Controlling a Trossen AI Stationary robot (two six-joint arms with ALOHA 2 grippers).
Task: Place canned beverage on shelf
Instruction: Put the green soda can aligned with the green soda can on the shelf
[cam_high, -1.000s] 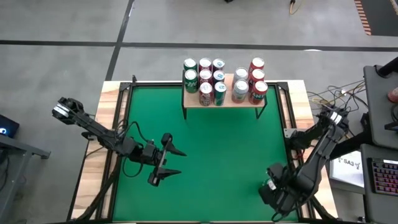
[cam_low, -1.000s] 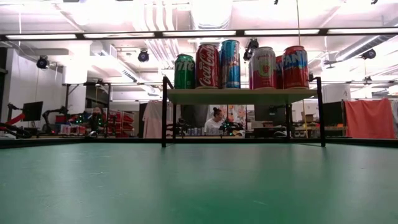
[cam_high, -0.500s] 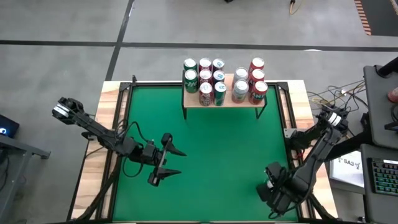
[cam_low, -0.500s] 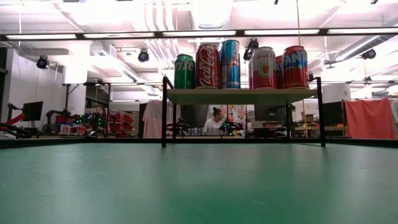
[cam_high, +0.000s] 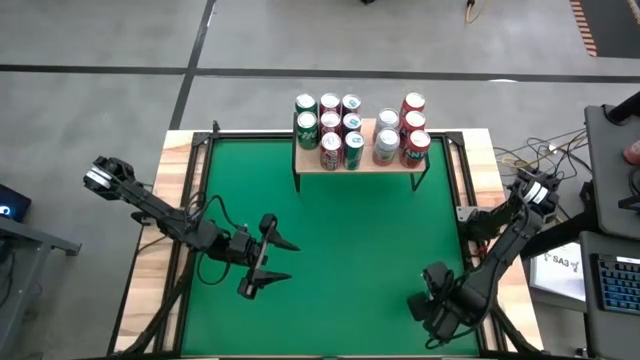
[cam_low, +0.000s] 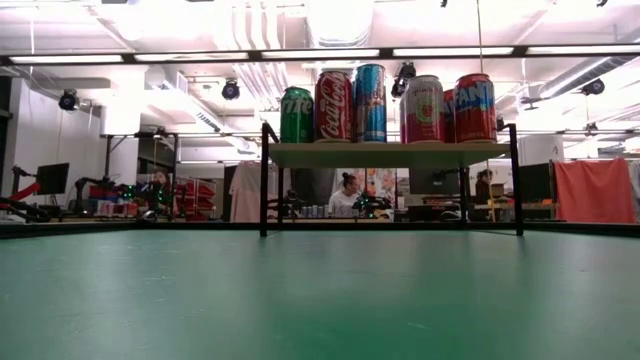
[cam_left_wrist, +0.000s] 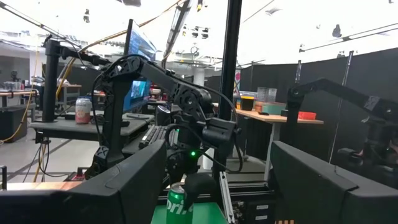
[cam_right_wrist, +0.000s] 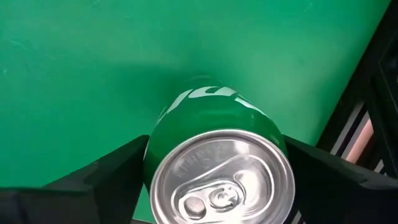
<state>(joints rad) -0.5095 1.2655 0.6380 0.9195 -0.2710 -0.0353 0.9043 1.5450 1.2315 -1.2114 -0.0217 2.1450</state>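
Shelf (cam_low: 388, 154) cans (cam_low: 333, 105): Coca-Cola, Sprite, Fanta readable.

The green can's (cam_right_wrist: 217, 165) lower rim is cut off in the right wrist view; rear cans on the shelf (cam_low: 390, 154) hide behind 5 front ones.

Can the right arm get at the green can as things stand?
Probably yes. The green can stands upright between the right gripper's two fingers at the table's near right; nothing lies between them, though a firm grip isn't evident.
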